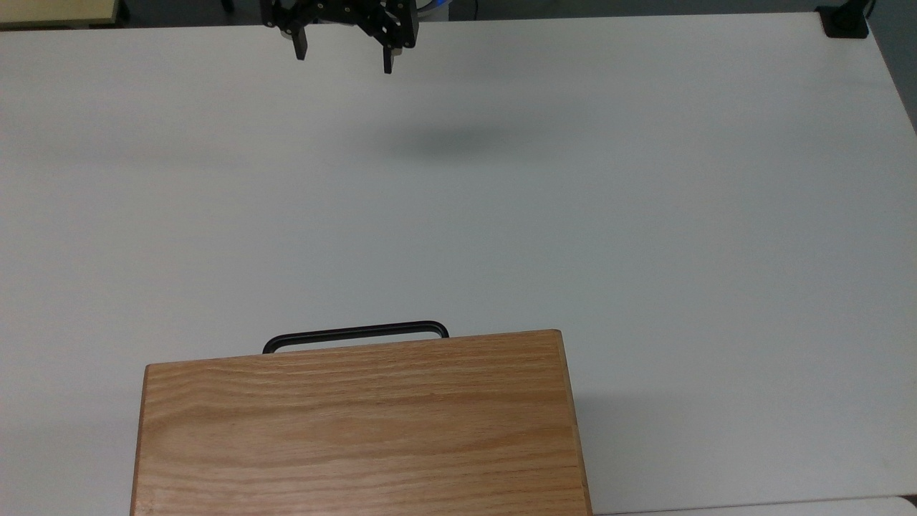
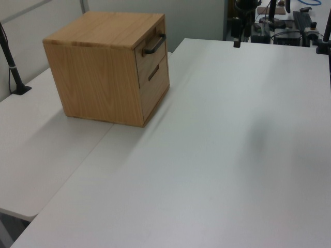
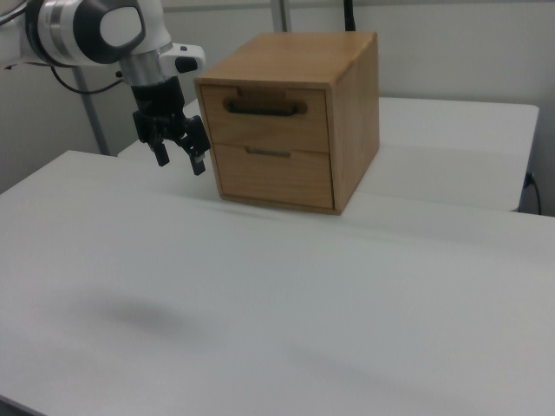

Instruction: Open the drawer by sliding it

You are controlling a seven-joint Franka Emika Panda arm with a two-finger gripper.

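Note:
The drawer (image 3: 303, 128) is the upper of two oak fronts in the cabinet box (image 3: 347, 95). It sits flush and shut, and a thin black bar handle (image 3: 264, 108) runs across it. In the top view the handle (image 1: 354, 335) pokes out past the cabinet's grained top (image 1: 358, 430). In the left view the drawer front (image 2: 155, 57) and its handle (image 2: 154, 45) face the open table. My gripper (image 3: 179, 160) hangs open and empty in the air, well away from the handle. It appears at the far table edge in the top view (image 1: 344, 59).
A lower drawer (image 3: 273, 178) with a small pull sits under the upper one. The white table (image 1: 501, 215) stretches between gripper and cabinet. A black clamp (image 1: 845, 21) sits at the top view's upper right corner. A black post (image 2: 13, 67) stands left of the cabinet in the left view.

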